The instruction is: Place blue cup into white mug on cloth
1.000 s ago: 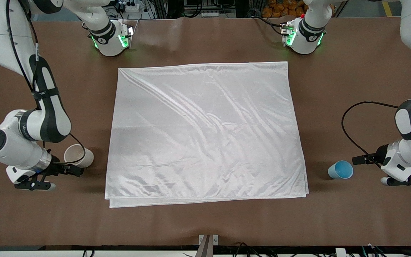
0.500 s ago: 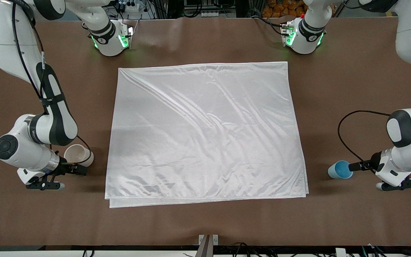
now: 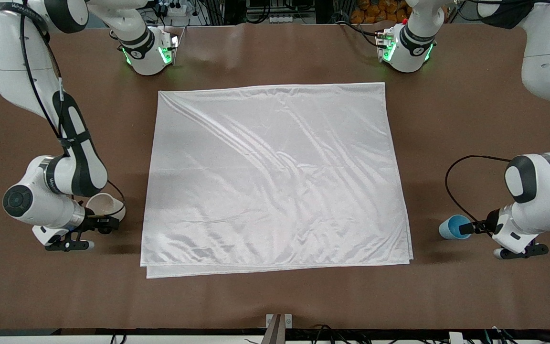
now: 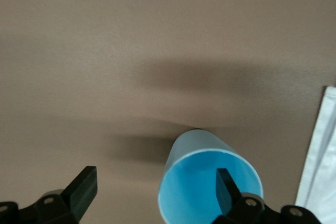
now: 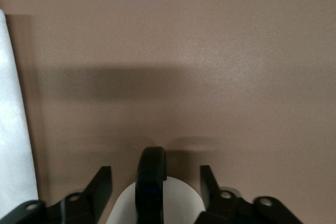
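The blue cup (image 3: 452,226) stands on the bare table beside the cloth (image 3: 275,177), toward the left arm's end. My left gripper (image 3: 482,239) is open at the cup. In the left wrist view one finger (image 4: 226,187) is over the cup's mouth (image 4: 199,192) and the other is outside it. The white mug (image 3: 105,206) stands on the table off the cloth, toward the right arm's end. My right gripper (image 3: 93,229) is open, and its fingers (image 5: 102,182) straddle the mug's black handle (image 5: 151,179).
The brown table (image 3: 275,296) surrounds the cloth. The cloth's edge shows in the left wrist view (image 4: 320,156) and in the right wrist view (image 5: 13,129). The two arm bases stand farthest from the front camera.
Both grippers have moved toward the cloth. The left gripper has reached the blue cup, one finger now over its mouth. The right gripper has closed in on the mug's handle.
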### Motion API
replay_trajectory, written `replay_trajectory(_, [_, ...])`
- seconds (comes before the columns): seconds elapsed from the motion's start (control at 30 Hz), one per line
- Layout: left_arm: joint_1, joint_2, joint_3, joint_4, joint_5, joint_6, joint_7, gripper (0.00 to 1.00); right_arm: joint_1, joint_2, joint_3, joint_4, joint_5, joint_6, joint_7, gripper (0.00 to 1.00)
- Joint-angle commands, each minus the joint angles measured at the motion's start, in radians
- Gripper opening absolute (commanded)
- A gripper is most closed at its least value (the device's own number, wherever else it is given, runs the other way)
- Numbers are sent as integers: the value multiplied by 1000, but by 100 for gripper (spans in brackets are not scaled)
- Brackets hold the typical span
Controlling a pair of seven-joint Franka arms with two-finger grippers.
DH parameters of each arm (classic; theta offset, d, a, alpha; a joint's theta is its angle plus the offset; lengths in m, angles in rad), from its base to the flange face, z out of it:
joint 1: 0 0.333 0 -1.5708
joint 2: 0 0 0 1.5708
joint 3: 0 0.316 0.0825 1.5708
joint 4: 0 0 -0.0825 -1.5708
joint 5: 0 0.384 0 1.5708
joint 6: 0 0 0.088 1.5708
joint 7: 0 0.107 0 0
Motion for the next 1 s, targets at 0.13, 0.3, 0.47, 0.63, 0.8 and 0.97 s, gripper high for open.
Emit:
replay_trajectory(0.13, [-2, 33, -2, 4, -21, 21, 14, 100, -5, -3, 4, -1, 16, -7, -34, 22])
replay_trajectory(0.3, [-2, 49, -2, 5, -22, 30, 13, 100, -5, -5, 4, -1, 16, -13, -69, 5])
replay_trajectory(0.47, [-12, 50, -2, 2, -28, 30, 11, 73, -2, -6, 4, 0, 16, -25, -71, 0])
replay_trajectory(0.63, [-12, 50, -2, 2, -27, 30, 13, 46, 5, -25, 6, 5, 16, -68, -69, 0])
replay_trajectory(0.8, [-12, 50, -2, 2, -25, 30, 13, 23, 18, -65, 7, 20, 16, -140, -64, 0])
replay_trajectory(0.97, [-13, 50, -2, 2, -22, 30, 13, 0, 50, -97, 9, 33, 17, -182, -48, 0])
